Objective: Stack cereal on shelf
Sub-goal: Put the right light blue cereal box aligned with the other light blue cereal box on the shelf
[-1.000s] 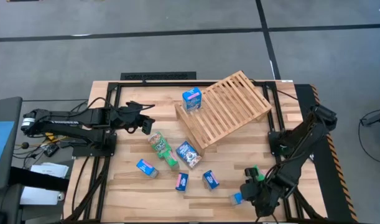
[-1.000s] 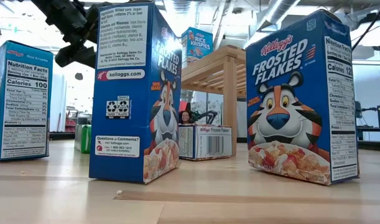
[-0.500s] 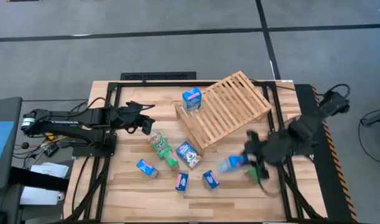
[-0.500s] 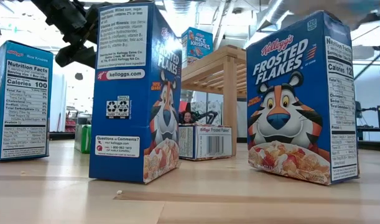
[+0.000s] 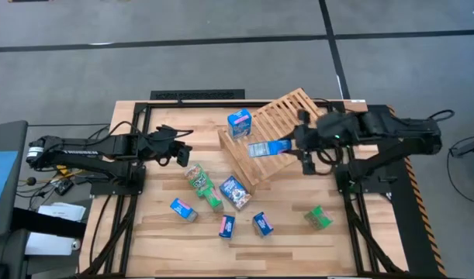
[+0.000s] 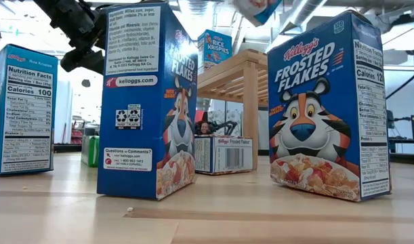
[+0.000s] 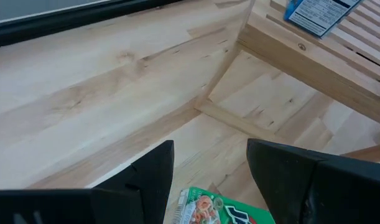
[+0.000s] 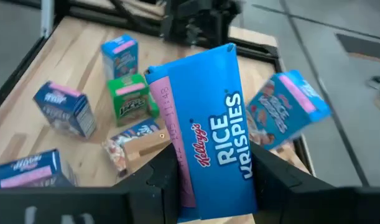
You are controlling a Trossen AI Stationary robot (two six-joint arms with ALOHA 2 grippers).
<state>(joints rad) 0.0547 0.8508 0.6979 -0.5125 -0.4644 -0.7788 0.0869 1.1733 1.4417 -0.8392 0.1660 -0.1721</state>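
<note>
Your right tool [image 5: 287, 146] has swung up from the near right corner of the worktop [image 5: 151, 232], where it was a second ago, and now hangs over the low end of the slatted shelf [image 5: 295, 128]. It is clenched on a blue Rice Krispies box [image 8: 208, 130], which has travelled with it; the green box [image 5: 318, 218] that lay beside the tool then now lies alone on the worktop near the right edge.

From above, the carried box lies roughly flat over the slats, its long axis running across the shelf and pointing away from the tool toward your left arm. In the right wrist view its printed face is toward the camera, gripped at one end between the two fingers [image 8: 158, 180].

Another blue box [image 5: 239, 122] stands upright on the shelf's far left corner, as before. The loose boxes on the worktop have not shifted.

Your left tool [image 5: 182, 153] waits over the worktop left of the shelf, unchanged, its fingers [image 7: 149, 180] apart and holding nothing.
</note>
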